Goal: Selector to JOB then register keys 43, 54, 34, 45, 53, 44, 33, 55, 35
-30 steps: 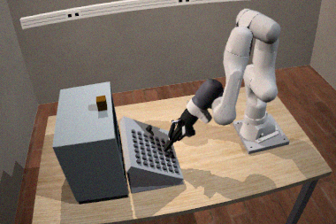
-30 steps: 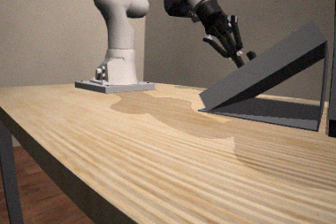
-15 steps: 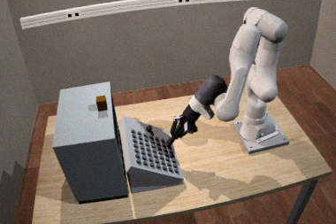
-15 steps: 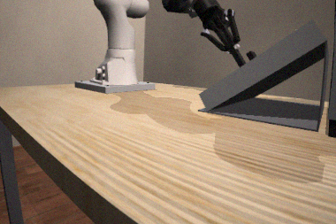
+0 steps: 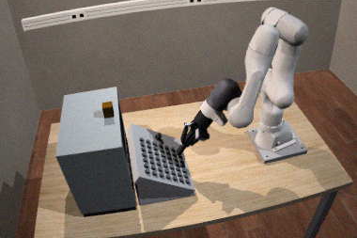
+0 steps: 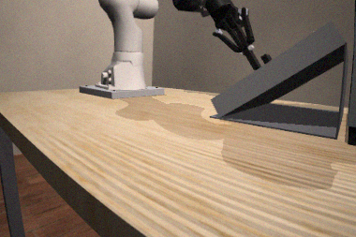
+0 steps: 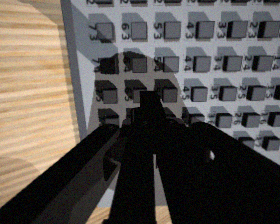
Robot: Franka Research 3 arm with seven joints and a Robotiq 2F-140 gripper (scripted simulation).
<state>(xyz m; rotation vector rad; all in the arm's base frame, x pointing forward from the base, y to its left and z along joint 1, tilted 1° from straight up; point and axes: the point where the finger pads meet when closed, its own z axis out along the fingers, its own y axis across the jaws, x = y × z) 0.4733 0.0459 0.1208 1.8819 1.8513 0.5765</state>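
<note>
The sloped key panel (image 5: pixel 160 189) (image 6: pixel 290 62) stands on the table. In the wrist view, its keys 43 (image 7: pixel 205 29), 53 (image 7: pixel 172 30), 33 (image 7: pixel 238 29), 54 (image 7: pixel 171 63), 44 (image 7: pixel 202 62), 34 (image 7: pixel 233 63), 45 (image 7: pixel 199 93), 35 (image 7: pixel 228 93) and 55 (image 7: pixel 169 94) show; none looks lit. The selector knob (image 5: pixel 159 136) (image 6: pixel 266 58) is at the panel's side; its setting is unreadable. My gripper (image 5: pixel 179 152) (image 6: pixel 256 66) (image 7: pixel 148 104) is shut and empty, tips down close over the keys, appearing between 65 and 55. Contact cannot be told.
A tall grey cabinet (image 5: pixel 96 182) stands close behind the panel, with a small orange-brown block (image 5: pixel 107 109) on top. Other keys surround the named ones, including 65 (image 7: pixel 139 95) and 64 (image 7: pixel 140 64). The gripper hides some lower keys in the wrist view.
</note>
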